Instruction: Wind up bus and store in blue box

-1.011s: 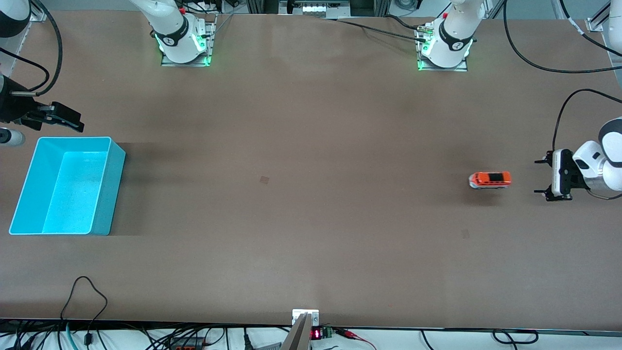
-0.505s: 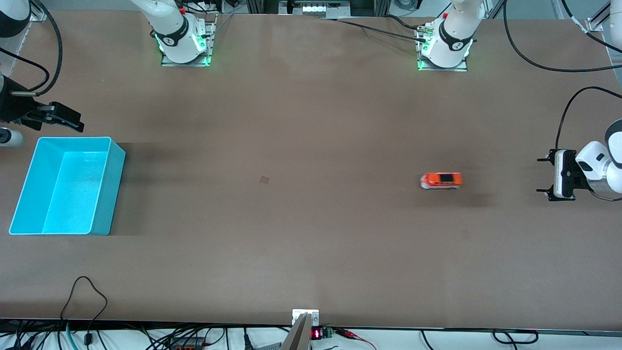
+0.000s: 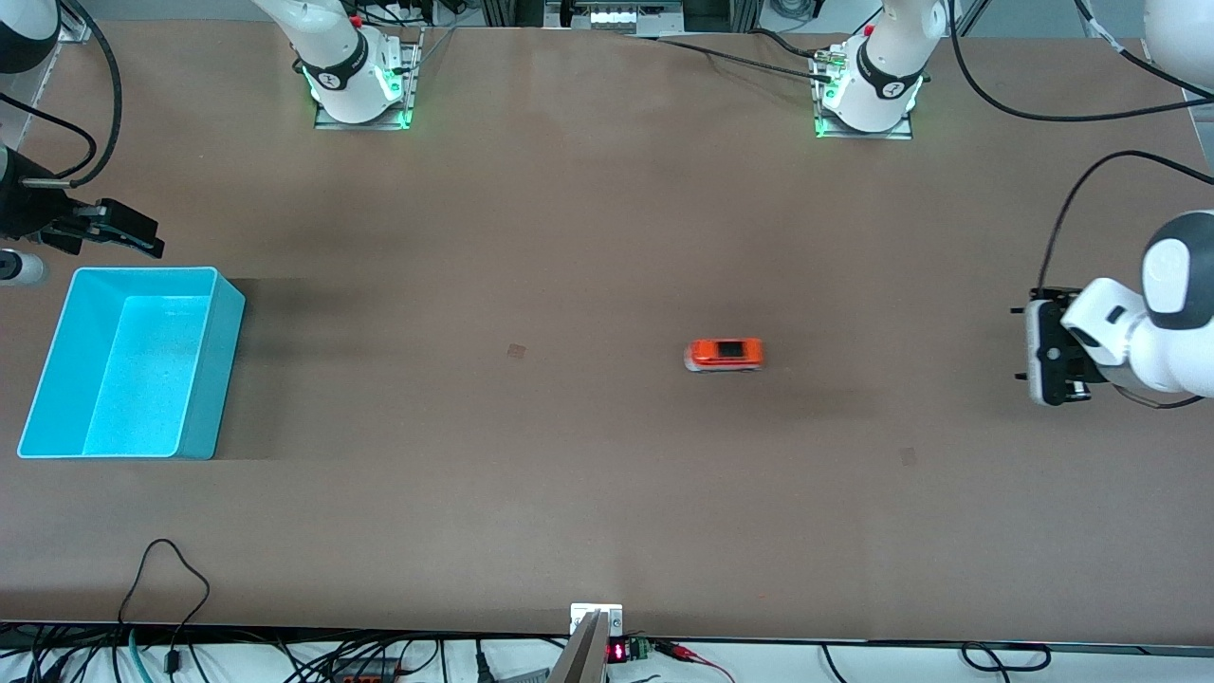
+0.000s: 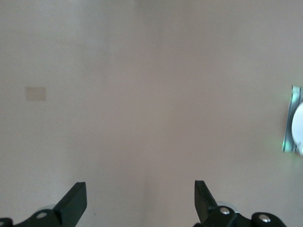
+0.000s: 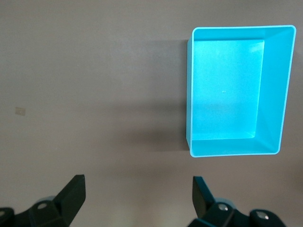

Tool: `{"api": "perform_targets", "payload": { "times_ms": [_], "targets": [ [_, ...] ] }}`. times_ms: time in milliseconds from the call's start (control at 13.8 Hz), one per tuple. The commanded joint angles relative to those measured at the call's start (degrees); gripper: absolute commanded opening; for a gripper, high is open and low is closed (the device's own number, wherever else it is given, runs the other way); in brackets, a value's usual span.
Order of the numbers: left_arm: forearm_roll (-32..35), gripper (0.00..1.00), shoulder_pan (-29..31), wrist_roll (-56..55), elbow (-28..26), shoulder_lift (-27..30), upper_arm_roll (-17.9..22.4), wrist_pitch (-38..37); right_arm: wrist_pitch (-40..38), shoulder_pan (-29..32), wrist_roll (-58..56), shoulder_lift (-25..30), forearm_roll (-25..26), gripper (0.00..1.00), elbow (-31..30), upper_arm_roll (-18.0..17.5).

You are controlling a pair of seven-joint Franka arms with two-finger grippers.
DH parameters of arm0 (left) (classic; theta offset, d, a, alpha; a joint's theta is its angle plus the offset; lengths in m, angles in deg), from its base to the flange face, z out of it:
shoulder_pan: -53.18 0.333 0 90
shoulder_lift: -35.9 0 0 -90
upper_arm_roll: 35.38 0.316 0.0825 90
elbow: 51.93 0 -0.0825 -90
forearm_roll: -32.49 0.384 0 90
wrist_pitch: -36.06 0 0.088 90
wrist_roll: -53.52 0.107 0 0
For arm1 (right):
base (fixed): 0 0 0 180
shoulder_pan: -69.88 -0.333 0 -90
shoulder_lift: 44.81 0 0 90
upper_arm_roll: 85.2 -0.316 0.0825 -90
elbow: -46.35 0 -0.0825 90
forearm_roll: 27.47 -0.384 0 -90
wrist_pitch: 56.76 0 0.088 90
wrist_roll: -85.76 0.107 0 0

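Bus rolling free, now mid-table, well clear of left gripper, heading toward box at right arm's end. Wind-up judged done; storing pending. Left jaws wide, empty. Right gripper waits by box, jaws wide, empty.

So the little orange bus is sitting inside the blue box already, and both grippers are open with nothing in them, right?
Not quite. The front view shows the bus out on the bare table, roughly mid-table, well apart from the blue box at the right arm's end. The box is empty. The rest holds: the left gripper and right gripper are open and hold nothing.
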Motion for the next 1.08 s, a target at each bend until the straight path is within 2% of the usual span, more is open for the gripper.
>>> {"api": "perform_targets", "payload": {
  "times_ms": [0, 289, 650, 1011],
  "targets": [
    [0.9, 1.0, 0.0, -8.6, 0.7, 0.5, -2.9, -1.3, -0.2, 0.1, 0.8, 0.2, -0.4, 1.0, 0.3, -0.2],
    [1.2, 1.0, -0.2, -20.2, 1.5, 1.8, -5.4, -2.2, -0.2, 0.2, -0.1, -0.3, -0.3, 1.0, 0.3, -0.1],
    [1.2, 1.0, -3.4, -28.9, 3.7, 1.8, -5.5, -3.7, -0.2, 0.3, 0.9, -0.8, -0.5, 1.0, 0.2, -0.2],
    [0.5, 1.0, -6.8, -45.0, 2.9, 8.1, -3.6, -3.3, -1.1, -0.1, -1.4, -3.8, -0.4, 1.0, -0.2, -0.4]
  ]
}}
